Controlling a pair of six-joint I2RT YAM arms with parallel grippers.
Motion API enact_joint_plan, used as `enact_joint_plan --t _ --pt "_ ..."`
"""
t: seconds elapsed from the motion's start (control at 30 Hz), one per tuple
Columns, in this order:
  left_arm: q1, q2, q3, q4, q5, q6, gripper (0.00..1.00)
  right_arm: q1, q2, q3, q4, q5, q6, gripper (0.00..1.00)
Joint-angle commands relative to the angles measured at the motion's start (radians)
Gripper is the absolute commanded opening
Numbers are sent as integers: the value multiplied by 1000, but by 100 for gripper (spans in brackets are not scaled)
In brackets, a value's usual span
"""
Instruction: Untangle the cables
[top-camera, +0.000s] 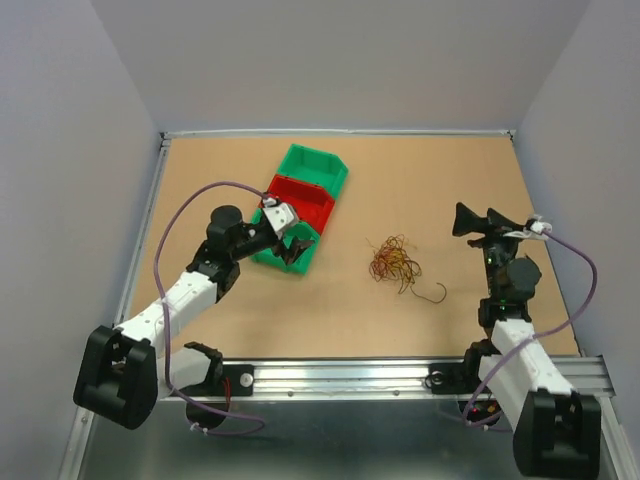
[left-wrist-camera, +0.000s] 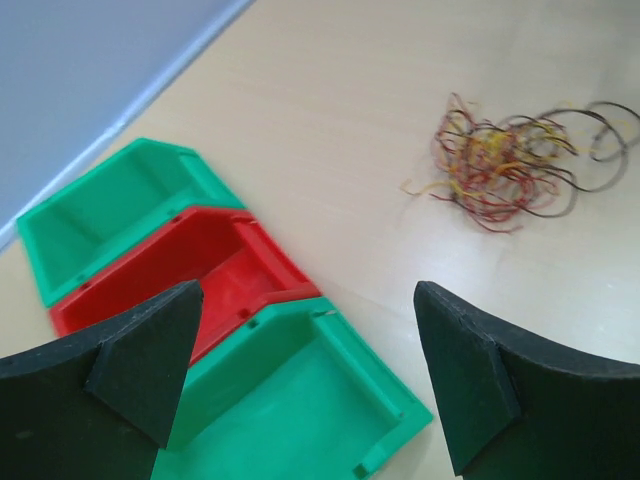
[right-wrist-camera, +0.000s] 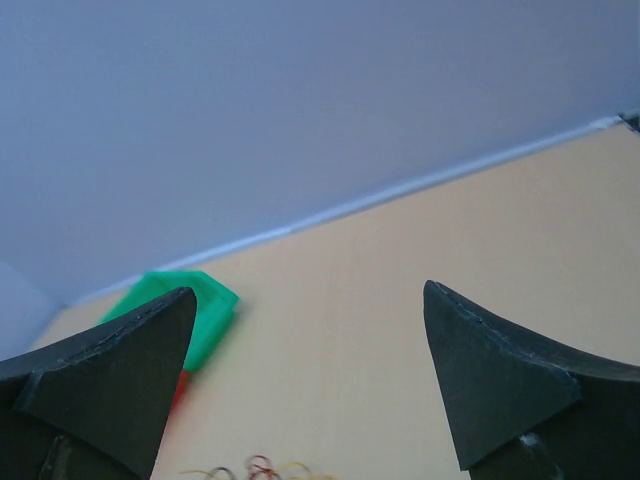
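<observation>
The cables (top-camera: 396, 263) lie as one tangled heap of thin red, yellow and dark wires on the tabletop, with a dark loop trailing toward the near right. In the left wrist view the cables (left-wrist-camera: 505, 160) sit far right of the bins. My left gripper (top-camera: 288, 243) hovers open over the nearest green bin (top-camera: 289, 250), nothing between its fingers (left-wrist-camera: 140, 365). My right gripper (top-camera: 478, 222) is open and empty, raised to the right of the heap; only the top edge of the cables (right-wrist-camera: 255, 467) shows at the bottom of its wrist view.
Three bins stand in a diagonal row left of the heap: a far green bin (top-camera: 313, 167), a red bin (top-camera: 303, 203) and the near green one. All look empty in the left wrist view. Grey walls enclose the table's left, back and right sides.
</observation>
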Motion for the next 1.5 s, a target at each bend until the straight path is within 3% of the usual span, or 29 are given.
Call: enact_joint_plan --t 0.0,0.1,0.13,0.27,0.4,0.53,0.63,0.73,0.77,0.8,0.83,0.93,1.0,1.1,1.13,1.27,1.47 --pt "-161 29 45 -31 -25 89 99 2 -212 -68 -286 53 327 100" --pt "-282 96 72 -47 -165 135 99 2 -361 -88 -367 40 305 100" --pt "-366 117 83 -50 -202 142 99 2 -378 -77 -437 22 293 100" --pt "-513 272 251 -123 -348 164 99 2 -416 -42 -550 -25 258 100" --pt "-571 518 445 -214 -388 167 99 2 -433 2 -650 -9 210 100" --pt "-579 777 646 -286 -524 170 99 2 -496 -28 -650 -31 216 100" --pt "-593 909 721 -323 -495 179 99 2 -524 -48 -648 -5 216 100" --pt "-608 996 787 -408 -514 147 59 2 -516 -42 -650 15 210 100" --pt "-605 1016 811 -437 -491 114 29 2 -492 -38 -650 20 207 98" --pt "-597 1006 801 -453 -465 104 8 2 -469 -30 -650 17 206 98" --pt "-575 982 777 -443 -396 97 0 2 -447 -27 -650 -9 201 97" --pt "-524 813 642 -346 -302 58 0 2 -340 -24 -639 -53 201 91" --pt "-462 683 559 -300 -193 5 0 4 -277 -43 -599 -148 201 81" --pt "-413 589 496 -235 -121 -32 0 4 -170 -112 -396 -358 241 68" --pt "-412 582 488 -232 -121 -25 0 4 -148 -128 -287 -404 264 67" --pt "-410 575 493 -267 -122 1 0 36 -181 -189 -173 -517 282 72" --pt "-410 567 500 -275 -107 4 0 119 -332 -206 -215 -509 258 78"
